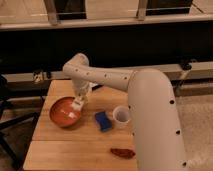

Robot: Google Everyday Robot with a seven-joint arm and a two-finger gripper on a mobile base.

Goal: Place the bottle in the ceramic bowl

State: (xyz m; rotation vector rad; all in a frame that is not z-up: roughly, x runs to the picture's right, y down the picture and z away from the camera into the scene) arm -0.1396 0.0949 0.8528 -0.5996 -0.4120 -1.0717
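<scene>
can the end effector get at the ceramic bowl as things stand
Likely yes: the end effector hangs over the right side of the ceramic bowl with nothing between; the blue block and white cup sit further right.

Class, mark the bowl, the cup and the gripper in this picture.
bowl (56, 111): camera view, bare orange inside, left half.
cup (121, 115): camera view, middle of its opening.
gripper (77, 104): camera view, its tip, above the bowl's right side.

- the ceramic bowl (57, 116): wide, shallow, orange-red inside; set upright on the desk (75, 146);
- the bottle (73, 116): small, pale; seen inside the bowl's right edge;
- the gripper (78, 104): positioned just above the bottle
</scene>
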